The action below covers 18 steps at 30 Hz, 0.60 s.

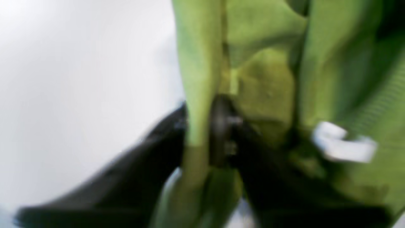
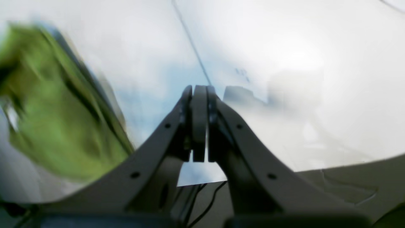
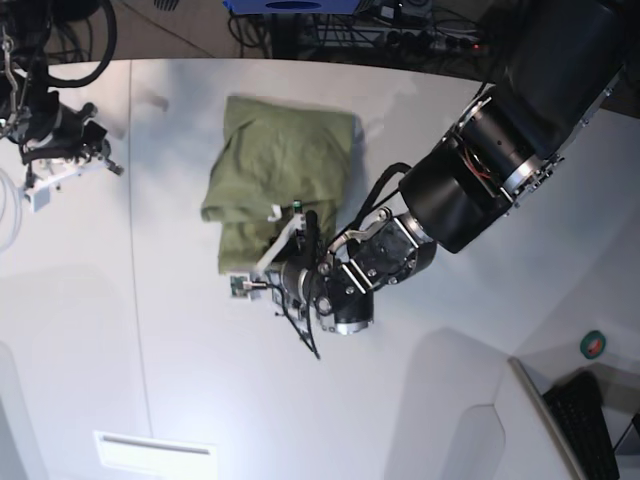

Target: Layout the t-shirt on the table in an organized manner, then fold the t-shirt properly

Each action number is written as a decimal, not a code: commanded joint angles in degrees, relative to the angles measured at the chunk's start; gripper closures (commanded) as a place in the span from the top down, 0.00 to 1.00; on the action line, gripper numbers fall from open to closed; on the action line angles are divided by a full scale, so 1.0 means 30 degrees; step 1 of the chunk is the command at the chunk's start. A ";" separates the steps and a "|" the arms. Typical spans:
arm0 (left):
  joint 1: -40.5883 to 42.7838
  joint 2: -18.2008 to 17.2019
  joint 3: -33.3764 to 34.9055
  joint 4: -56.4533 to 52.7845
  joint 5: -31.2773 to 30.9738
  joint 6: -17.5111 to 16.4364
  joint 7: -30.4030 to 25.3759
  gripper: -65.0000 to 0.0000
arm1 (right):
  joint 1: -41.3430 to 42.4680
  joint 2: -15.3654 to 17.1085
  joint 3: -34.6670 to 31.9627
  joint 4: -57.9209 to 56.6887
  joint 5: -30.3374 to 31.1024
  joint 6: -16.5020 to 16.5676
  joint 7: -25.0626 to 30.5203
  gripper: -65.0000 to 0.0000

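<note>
Fingers (image 1: 221,126) of the left arm sit on either side of a fold of the green t-shirt (image 3: 280,170), cloth running between them; blur hides whether they pinch it or have let go. That shirt lies bunched in a rough rectangle on the white counter (image 3: 200,380), its white tag (image 1: 343,144) showing beside the left fingers. Well apart, the right arm's fingers (image 2: 200,123) are pressed together, holding nothing, above bare counter.

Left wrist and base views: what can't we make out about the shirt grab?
- Left gripper: left wrist view motion-blurred; a fold of t-shirt between the fingers, grip unclear.
- T-shirt's near edge: base view, hidden behind the left arm's wrist.
- White tag: blurred, unreadable.
</note>
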 commanded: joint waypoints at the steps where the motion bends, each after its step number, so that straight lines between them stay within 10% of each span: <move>1: -0.0547 -0.0069 -0.0337 0.0661 -0.0146 0.0105 -0.0181 0.45 | 0.0074 0.0251 0.0107 0.0350 0.0051 0.0181 0.0167 0.00; 5: -0.0459 -0.0919 -0.0747 0.2097 -0.0292 0.0105 0.0376 0.78 | 0.0074 0.0251 0.0107 0.0350 0.0051 0.0181 0.0167 0.00; 18: 0.1505 -0.1446 -0.4879 0.6991 -0.0292 0.0105 0.1314 0.79 | 0.0015 0.0222 0.0107 0.0379 0.0051 0.0181 0.0137 0.00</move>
